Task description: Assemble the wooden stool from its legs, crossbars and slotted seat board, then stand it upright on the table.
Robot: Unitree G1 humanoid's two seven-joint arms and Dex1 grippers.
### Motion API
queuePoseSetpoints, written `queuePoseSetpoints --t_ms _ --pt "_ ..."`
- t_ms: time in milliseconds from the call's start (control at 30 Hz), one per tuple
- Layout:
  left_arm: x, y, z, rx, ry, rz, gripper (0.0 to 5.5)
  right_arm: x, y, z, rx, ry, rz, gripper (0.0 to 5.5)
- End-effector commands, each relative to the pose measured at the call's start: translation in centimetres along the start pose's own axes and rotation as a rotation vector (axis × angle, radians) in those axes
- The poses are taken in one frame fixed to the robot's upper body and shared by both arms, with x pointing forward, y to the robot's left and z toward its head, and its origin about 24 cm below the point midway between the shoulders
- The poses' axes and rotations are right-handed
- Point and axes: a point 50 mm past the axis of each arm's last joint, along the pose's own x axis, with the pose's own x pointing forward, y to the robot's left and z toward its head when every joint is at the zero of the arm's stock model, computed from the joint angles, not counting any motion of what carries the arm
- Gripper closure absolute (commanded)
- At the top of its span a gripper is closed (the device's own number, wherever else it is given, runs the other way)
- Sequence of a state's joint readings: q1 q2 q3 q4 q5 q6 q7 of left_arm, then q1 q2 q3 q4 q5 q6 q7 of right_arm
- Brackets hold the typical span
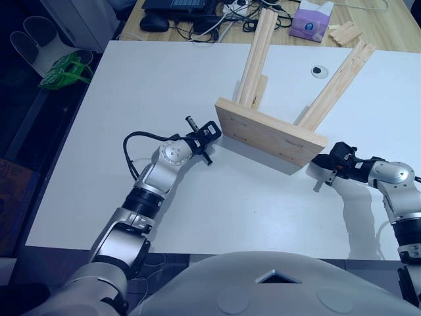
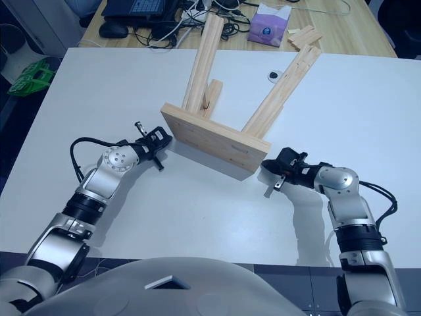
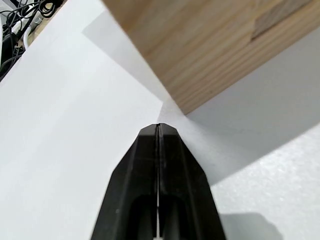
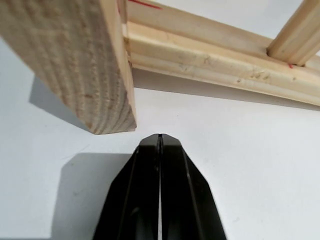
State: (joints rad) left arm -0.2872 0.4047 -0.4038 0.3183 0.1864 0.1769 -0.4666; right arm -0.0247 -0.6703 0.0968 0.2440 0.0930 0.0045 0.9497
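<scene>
**Two shut grippers beside a stool lying on its side**

The left gripper was shut tight, its two fingers pressed together with nothing between them. Its tip sat just beside the left end of the seat board, with a little gap between them. The right gripper was pressed shut too, and it held nothing. Its tip sat just beside the right end of the board, close to the corner.

The stool lay on its side on the white table. The seat board stood on its long edge, running from left to right in front of the robot, with its flat top facing the robot. Two long legs stuck out from the back of the board and pointed away, toward the far side of the table. A short bit of wood sat against the left leg near the board.

Behind the table, a purple tissue box, a black mouse and some wood pieces lay on a desk.
</scene>
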Motion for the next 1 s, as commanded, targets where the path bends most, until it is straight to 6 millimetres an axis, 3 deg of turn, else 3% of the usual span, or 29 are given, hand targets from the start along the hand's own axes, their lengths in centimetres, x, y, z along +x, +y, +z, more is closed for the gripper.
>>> queuePoseSetpoints --t_ms 33,400,733,1000 --pt "-0.1 -3.8 -4.7 -0.079 0.193 -0.103 5.49 0.2 0.7 -0.4 0.021 0.018 0.024 5.50" --pt "0.2 -5.0 -3.8 -0.124 0.123 -0.139 5.49 0.3 1.1 -0.3 0.030 0.020 0.044 5.50" --pt "0.4 -4.7 -3.8 -0.121 0.123 -0.124 5.49 -3.0 2.1 -0.7 0.017 0.078 0.093 5.50" --pt "0.6 -4.9 -3.4 -0.122 0.080 -0.138 5.49 -1.4 1.8 -0.3 0.005 0.056 0.072 5.50"
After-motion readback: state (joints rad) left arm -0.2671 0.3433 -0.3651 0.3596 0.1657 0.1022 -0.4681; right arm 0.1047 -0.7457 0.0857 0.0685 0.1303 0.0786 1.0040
